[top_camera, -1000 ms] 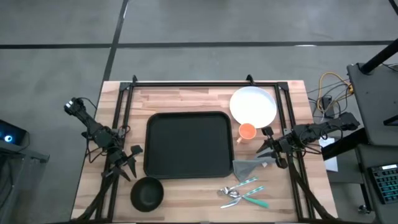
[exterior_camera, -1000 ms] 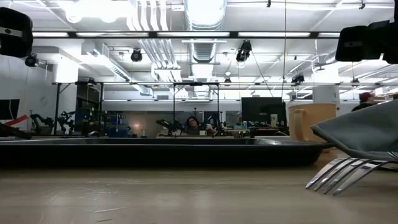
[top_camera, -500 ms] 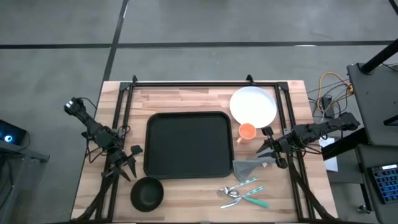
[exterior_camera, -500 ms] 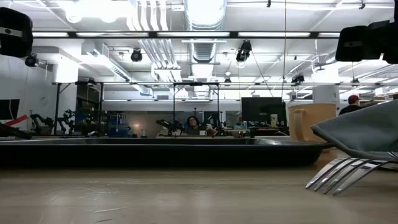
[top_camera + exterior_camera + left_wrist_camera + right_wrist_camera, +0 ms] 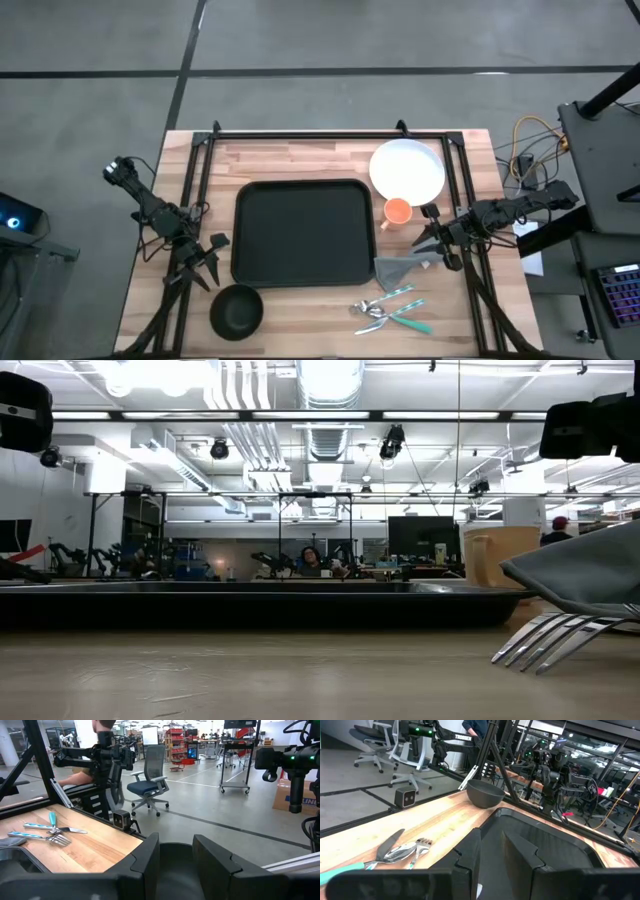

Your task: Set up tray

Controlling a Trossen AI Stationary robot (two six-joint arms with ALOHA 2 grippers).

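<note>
The black rectangular tray lies flat on the middle of the wooden table and is bare inside; the low view shows it edge-on. My left gripper hovers open off the tray's left side, above the table. My right gripper hovers open off the tray's right side, between the orange cup and the grey napkin. In the right wrist view, my right gripper points across the tray. My left gripper shows a gap between its fingers in its own view.
A white plate sits at the far right with the orange cup beside it. The grey napkin and the teal-handled cutlery lie near the right front. A round black bowl stands at the front left. People sit in the room beyond.
</note>
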